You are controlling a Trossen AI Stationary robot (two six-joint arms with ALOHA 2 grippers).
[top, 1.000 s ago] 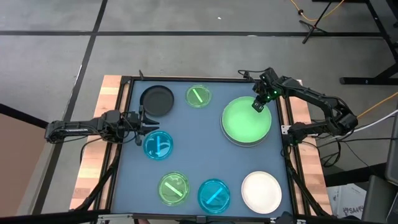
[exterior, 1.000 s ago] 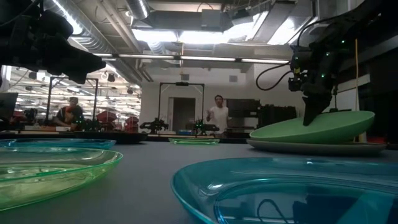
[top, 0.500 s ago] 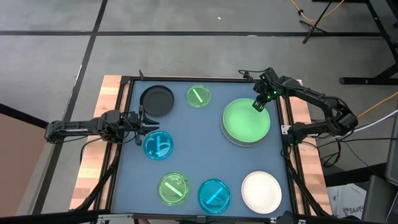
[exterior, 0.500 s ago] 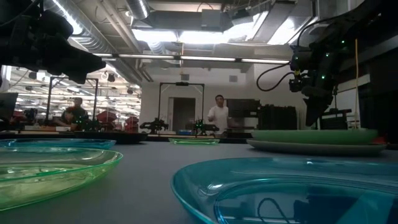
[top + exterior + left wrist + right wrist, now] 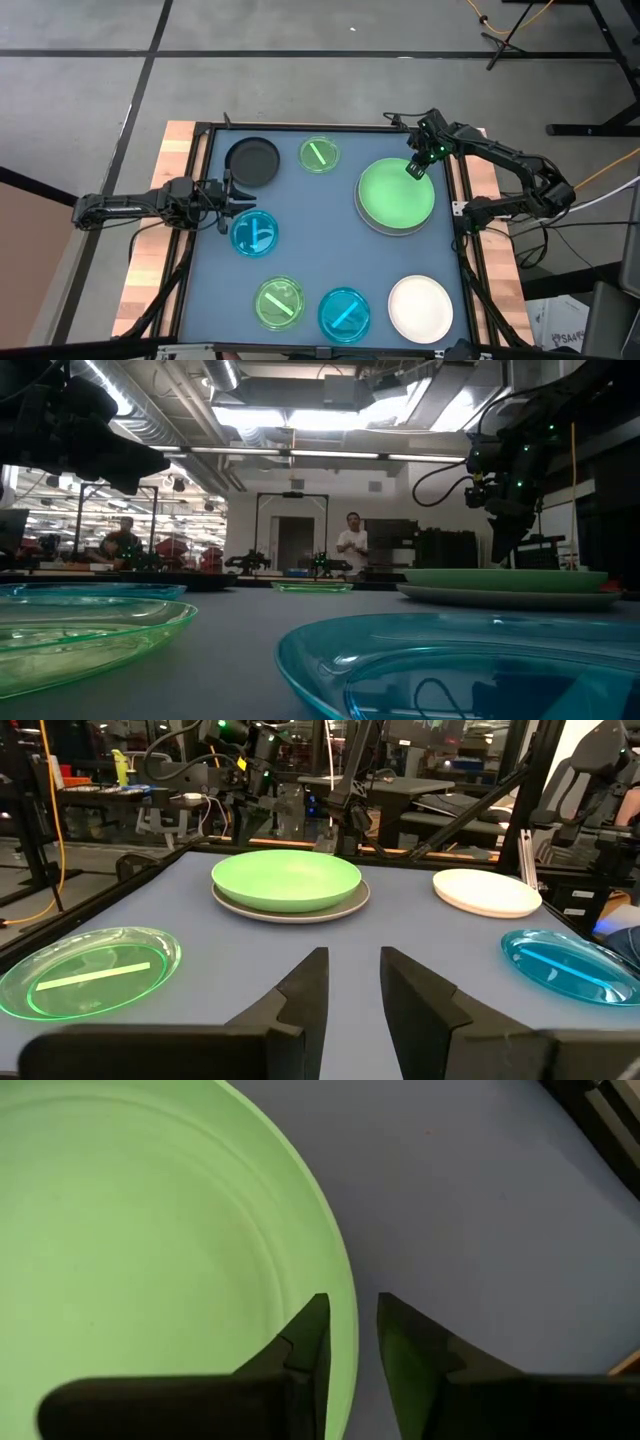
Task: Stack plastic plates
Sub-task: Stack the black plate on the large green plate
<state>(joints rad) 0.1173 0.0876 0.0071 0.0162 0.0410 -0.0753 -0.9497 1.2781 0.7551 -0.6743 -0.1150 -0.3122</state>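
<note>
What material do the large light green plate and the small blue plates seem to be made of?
The large light green plate looks like opaque matte plastic: even colour, soft sheen. The small blue plates look like translucent glossy plastic: the table shows through and light glints on them.

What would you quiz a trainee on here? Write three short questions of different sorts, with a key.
1. True or false: the light green plate lies on the grey plate.
2. The right gripper hovers over which part of the light green plate? A. its middle. B. its rim. C. no part, it is off the plate.
3. Fill in: ___ small translucent plates lie singly on the table.

Key: 1 true; 2 B; 3 four.
</note>
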